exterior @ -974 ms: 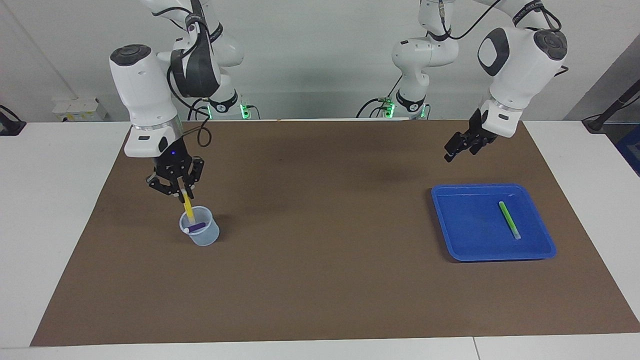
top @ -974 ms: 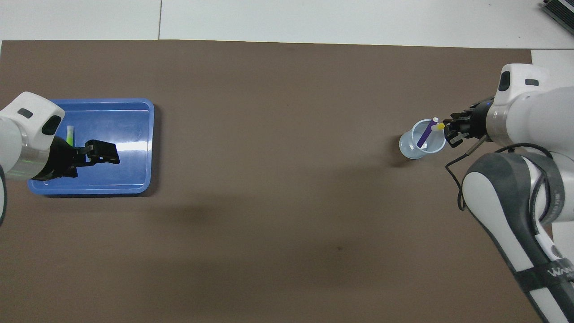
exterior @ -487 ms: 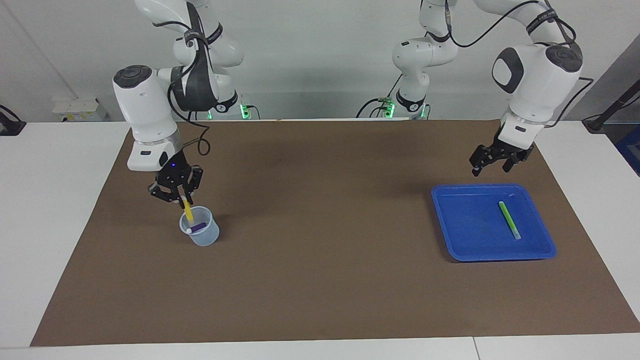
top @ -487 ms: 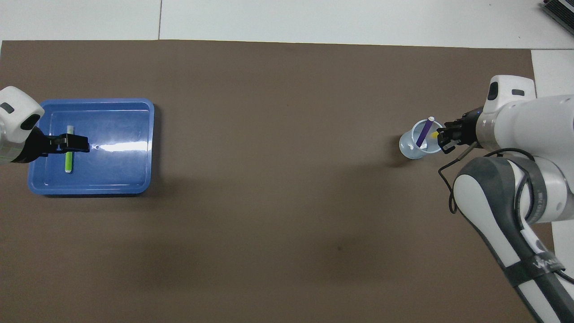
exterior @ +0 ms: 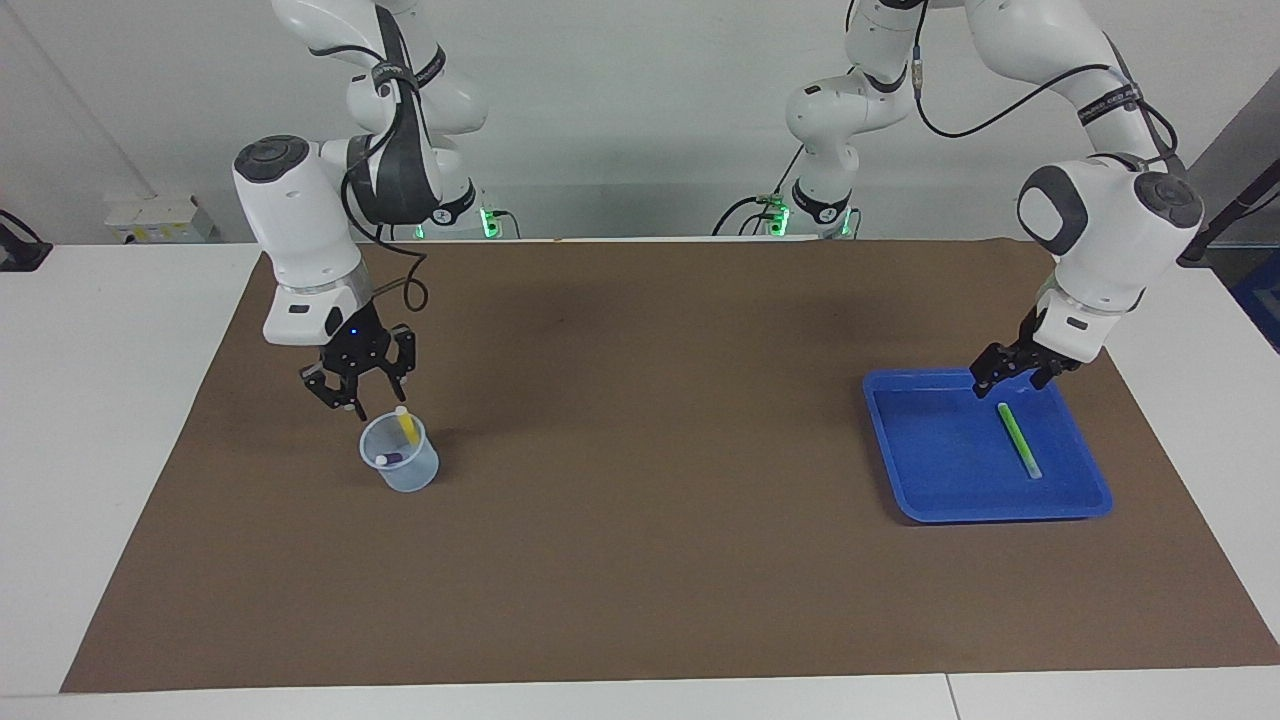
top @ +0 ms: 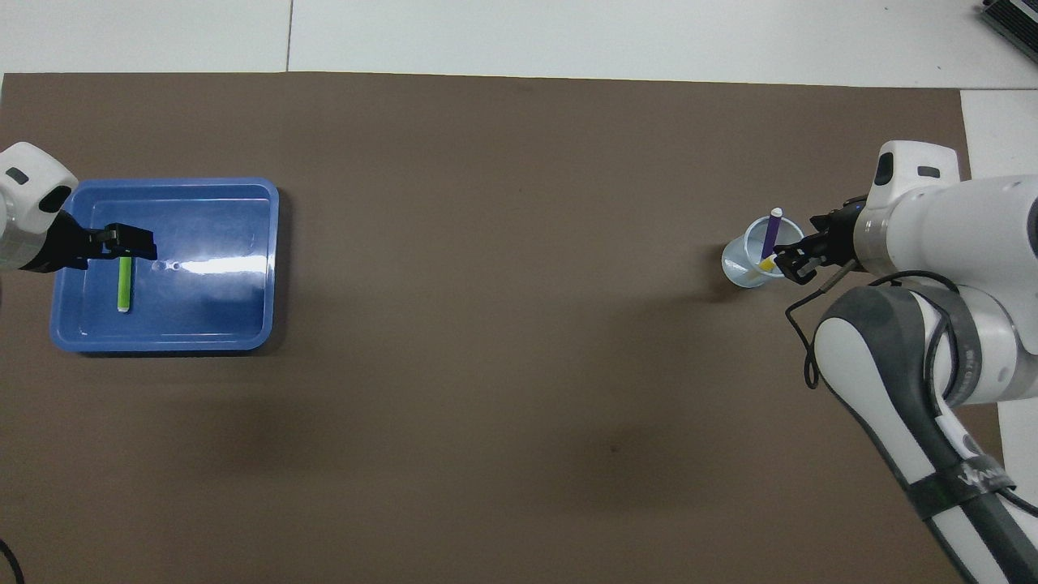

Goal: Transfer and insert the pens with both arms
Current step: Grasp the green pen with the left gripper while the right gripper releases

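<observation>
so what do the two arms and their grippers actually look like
Both arms are glossy white jointed tubes with dark grey round joint caps and a silver ring at each wrist. The right gripper and left gripper are black, two-fingered, with linked fingers. Black cables loop along both arms; the right wrist shows a small blue light. Green lights glow at both bases.

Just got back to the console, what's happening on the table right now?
The right pincer stands open just above the clear cup, where the yellow pen and purple pen now sit, neither held. The left pincer is open and well above the blue tray, at the end of the green pen farther from the robots, not gripping it yet.
</observation>
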You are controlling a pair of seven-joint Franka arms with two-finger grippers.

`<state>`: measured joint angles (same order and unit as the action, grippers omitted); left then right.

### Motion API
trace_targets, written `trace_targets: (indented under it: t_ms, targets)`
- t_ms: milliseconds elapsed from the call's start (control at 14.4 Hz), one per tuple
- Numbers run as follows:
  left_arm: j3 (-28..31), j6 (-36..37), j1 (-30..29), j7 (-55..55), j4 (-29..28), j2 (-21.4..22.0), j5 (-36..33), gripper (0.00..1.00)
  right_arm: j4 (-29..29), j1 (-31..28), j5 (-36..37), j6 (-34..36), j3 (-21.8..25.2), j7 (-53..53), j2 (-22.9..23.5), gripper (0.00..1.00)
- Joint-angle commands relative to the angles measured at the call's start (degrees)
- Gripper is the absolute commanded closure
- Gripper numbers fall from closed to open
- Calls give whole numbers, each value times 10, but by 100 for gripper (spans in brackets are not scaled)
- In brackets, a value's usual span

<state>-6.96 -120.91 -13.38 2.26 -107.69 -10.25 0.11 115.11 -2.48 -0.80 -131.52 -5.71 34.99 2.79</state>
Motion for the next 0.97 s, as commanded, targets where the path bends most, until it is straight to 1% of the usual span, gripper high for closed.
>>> trace_targets:
  t_ms: [0,139,278,418,487,557,626,696,835,905]
  targets:
    - [-6,-5,-16,3,38,-42,-15,0,-17,0,-9,3,-5,-7,-8,0]
    - [-6,-8,-36,25,49,-70,-19,0,-35,-1,-19,6,-31,-12,-12,0]
    - [-6,-39,-52,54,53,-94,-20,0,-52,-1,-75,33,-41,-46,-15,0]
    - [-6,-53,-53,62,53,-99,-22,2,-63,0,-118,52,-47,-101,-15,0]
    - [-6,-60,-50,62,53,-103,-22,5,-66,-1,-133,57,-58,-126,-15,0]
    - [-6,-83,-47,62,53,-117,-21,8,-67,-1,-150,60,-67,-147,-16,0]
    - [-6,-106,-47,63,52,-126,-21,9,-67,0,-166,61,-69,-165,-16,0]
    - [-6,-110,-52,64,52,-131,-22,9,-67,-1,-179,61,-76,-180,-17,0]
    - [-6,-128,-56,94,52,-143,-21,15,-67,0,-216,61,-82,-212,-17,0]
    - [-6,-134,-56,98,50,-144,-20,16,-67,0,-231,61,-87,-227,-18,0]
